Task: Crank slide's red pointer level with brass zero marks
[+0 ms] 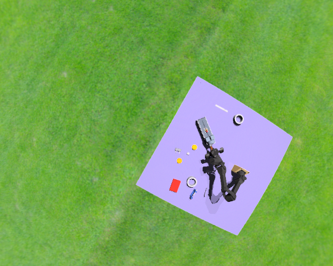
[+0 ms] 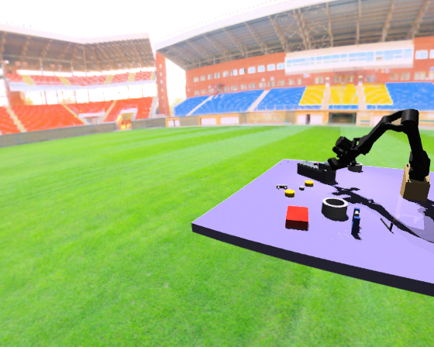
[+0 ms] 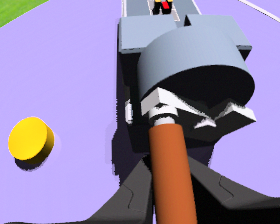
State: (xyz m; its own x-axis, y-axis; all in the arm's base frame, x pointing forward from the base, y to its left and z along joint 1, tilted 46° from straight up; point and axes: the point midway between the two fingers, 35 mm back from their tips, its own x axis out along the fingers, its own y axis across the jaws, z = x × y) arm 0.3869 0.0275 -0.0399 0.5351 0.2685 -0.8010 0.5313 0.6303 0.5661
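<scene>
The grey machine (image 1: 202, 122) (image 2: 315, 172) (image 3: 136, 35) is a long housing with a round drum at its near end. A white crank arm (image 3: 160, 100) crosses the drum's face and carries the orange-brown handle (image 3: 173, 165) (image 1: 211, 148). My gripper (image 3: 161, 160) (image 1: 211, 149) (image 2: 331, 164) is shut on that handle. The slide's red pointer (image 3: 165, 5) (image 1: 206, 130) shows with brass marks beside it, cut off at the top edge of the wrist view. It is too small to tell whether the pointer is level with them.
Left of the machine are two yellow discs (image 1: 194, 147) (image 1: 179, 160) (image 3: 30, 139) and a small grey part (image 1: 178, 149). A red block (image 1: 175, 185) (image 2: 297, 218), a white-rimmed ring (image 1: 188, 185) (image 2: 334, 211) and a blue tool (image 1: 192, 194) lie farther toward the front. Another ring (image 1: 235, 122) stands beyond the machine.
</scene>
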